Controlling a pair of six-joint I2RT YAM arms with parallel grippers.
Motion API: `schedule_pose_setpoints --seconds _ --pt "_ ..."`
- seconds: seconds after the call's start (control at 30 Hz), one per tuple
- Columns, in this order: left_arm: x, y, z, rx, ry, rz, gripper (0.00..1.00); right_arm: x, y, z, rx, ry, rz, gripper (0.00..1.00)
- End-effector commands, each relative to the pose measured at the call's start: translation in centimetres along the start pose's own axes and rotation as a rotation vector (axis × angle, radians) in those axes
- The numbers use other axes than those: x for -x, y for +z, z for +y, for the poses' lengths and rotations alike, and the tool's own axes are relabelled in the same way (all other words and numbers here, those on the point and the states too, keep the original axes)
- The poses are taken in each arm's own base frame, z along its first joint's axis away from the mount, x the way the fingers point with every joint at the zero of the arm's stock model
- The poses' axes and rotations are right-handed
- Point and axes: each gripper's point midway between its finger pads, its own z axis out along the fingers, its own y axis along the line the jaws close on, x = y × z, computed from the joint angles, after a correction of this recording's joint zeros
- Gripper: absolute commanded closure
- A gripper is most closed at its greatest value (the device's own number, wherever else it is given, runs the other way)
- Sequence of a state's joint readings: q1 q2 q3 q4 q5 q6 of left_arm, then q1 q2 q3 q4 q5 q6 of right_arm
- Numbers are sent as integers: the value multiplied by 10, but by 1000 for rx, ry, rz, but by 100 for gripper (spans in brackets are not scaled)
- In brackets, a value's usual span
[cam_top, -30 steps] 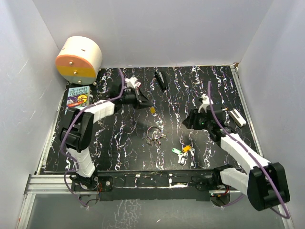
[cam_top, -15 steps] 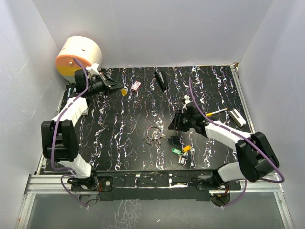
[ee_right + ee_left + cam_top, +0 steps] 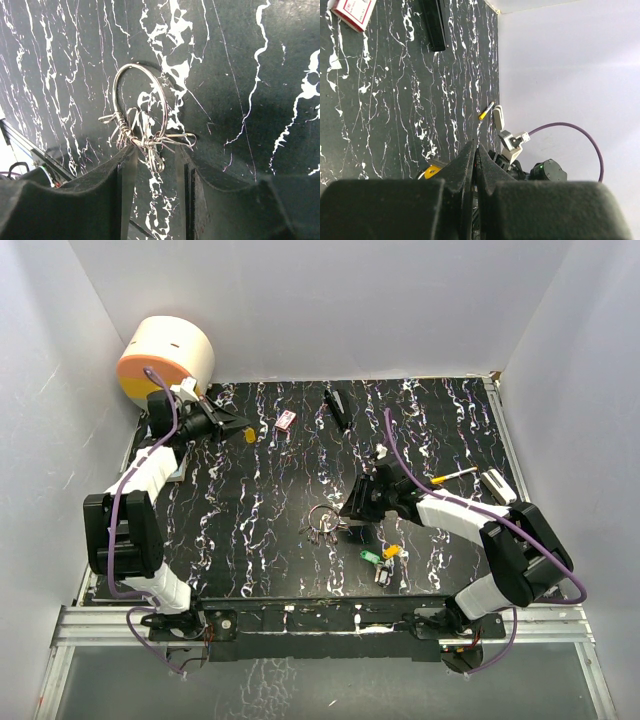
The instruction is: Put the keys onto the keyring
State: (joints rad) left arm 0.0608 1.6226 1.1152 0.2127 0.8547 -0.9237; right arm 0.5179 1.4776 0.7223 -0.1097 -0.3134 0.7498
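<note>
Shift, top view: right tool (image 3: 346,510) now stands at the keyring (image 3: 322,520), having edged over from just right of it within the last second.
Top view, left tool (image 3: 238,427): it has swung from mid-worktop out to the far left corner. It points toward the box (image 3: 286,420), well apart from the ring.
Top view, yellow bit (image 3: 249,436): it has travelled with the left tip through that swing. It is the head of a key.
Top view, keys (image 3: 381,560): green, orange and white heads lie loose together near the front edge, just right of the ring. They have not moved and none is threaded.
Left wrist view: left tool (image 3: 474,150) has its fingers pressed together. The yellow bit (image 3: 431,171) shows beside them, and it is pinched. The box (image 3: 352,11) and a black stick (image 3: 434,25) lie ahead.
Right wrist view: right tool (image 3: 156,160) has its fingers spread, one on each side of the grey bunch on the keyring (image 3: 131,136), which lies flat. Contact is unclear.
Meaning: picking up the ring looks like the step in hand and threading has not begun. The left tool would need to come back with its key.
</note>
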Motion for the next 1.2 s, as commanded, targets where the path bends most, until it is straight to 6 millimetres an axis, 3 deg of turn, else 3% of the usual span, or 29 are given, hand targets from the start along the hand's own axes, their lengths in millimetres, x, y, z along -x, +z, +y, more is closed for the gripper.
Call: schedule_pose_setpoints --seconds 0.0,0.5,1.17 --pt "5 -19 -26 -54 65 -33 100 17 -2 14 25 13 -58 58" --pt "9 -21 -18 -45 62 -57 100 -3 7 -4 -26 47 -34 58" --pt "11 -24 -10 -36 49 -69 100 -6 22 -21 -90 66 -35 60"
